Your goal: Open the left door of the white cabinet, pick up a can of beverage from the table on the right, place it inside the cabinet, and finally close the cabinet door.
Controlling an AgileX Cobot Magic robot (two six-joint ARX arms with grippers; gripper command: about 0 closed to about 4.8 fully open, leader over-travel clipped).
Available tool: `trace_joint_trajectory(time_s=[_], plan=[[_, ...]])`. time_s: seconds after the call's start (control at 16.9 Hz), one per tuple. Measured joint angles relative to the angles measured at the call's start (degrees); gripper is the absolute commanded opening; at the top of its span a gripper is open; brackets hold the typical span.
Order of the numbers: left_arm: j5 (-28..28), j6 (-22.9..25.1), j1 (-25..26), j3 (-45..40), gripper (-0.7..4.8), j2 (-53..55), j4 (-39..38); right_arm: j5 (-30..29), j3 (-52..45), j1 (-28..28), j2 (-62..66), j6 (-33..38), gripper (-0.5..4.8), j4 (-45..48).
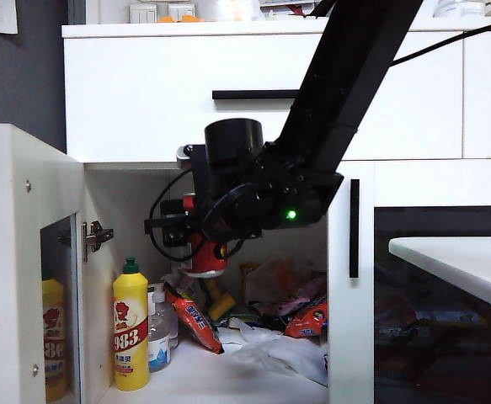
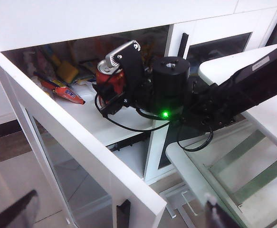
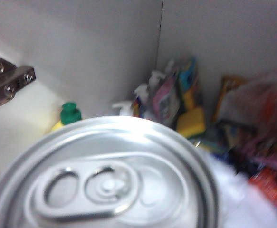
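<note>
Exterior view: right gripper (image 1: pixel 196 246) is clamped on the can of beverage (image 1: pixel 205 259), holding it inside the white cabinet (image 1: pixel 144 101), above the shelf, near the yellow bottle (image 1: pixel 130 337). Can's long axis runs roughly vertical, lid up toward the wrist cam, base down. Left door (image 1: pixel 13 261) stands swung open. Left gripper (image 2: pixel 14 213) shows only as dark blurred edges by the door, apart from everything; jaws spread wide, holding nothing.

My white cabinet (image 1: pixel 127 93) shelf carries a yellow bottle (image 1: pixel 130 337) at its left front corner. Snack packets (image 1: pixel 196 324) and white plastic (image 1: pixel 283 353) lie further right.
</note>
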Motion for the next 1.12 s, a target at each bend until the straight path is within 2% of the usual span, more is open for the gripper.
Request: trace_joint_trajectory(time_s=[0.06, 0.18, 0.41, 0.59, 0.71, 0.94, 1.12], plan=[[0.0, 0.0, 0.0, 0.0, 4.79, 0.0, 0.0, 1.7, 0.0, 0.0, 0.0, -2.5, 1.09, 0.9], [-0.1, 0.0, 0.0, 0.0, 4.79, 0.0, -1.0, 5.0, 0.0, -0.4, 0.0, -2.4, 1.09, 2.0], [-0.2, 0.0, 0.0, 0.0, 4.79, 0.0, -1.8, 5.7, 3.5, -3.2, 1.6, -0.4, 1.09, 3.4], [-0.2, 0.0, 0.0, 0.0, 4.79, 0.0, -1.7, 5.5, 5.6, -3.6, 1.9, 2.5, 1.09, -2.3], [-0.6, 0.0, 0.0, 0.0, 4.79, 0.0, -1.7, 5.1, 8.1, -2.4, 2.8, 5.3, 1.09, -2.7], [-1.3, 0.0, 0.0, 0.0, 4.79, 0.0, -2.1, 4.1, 17.5, -0.3, 10.2, 5.4, 1.09, -2.3], [-1.6, 1.8, 0.0, 0.0, 4.79, 0.0, -3.8, 4.2, 28.3, -0.9, 18.8, 5.4, 1.09, -7.0]])
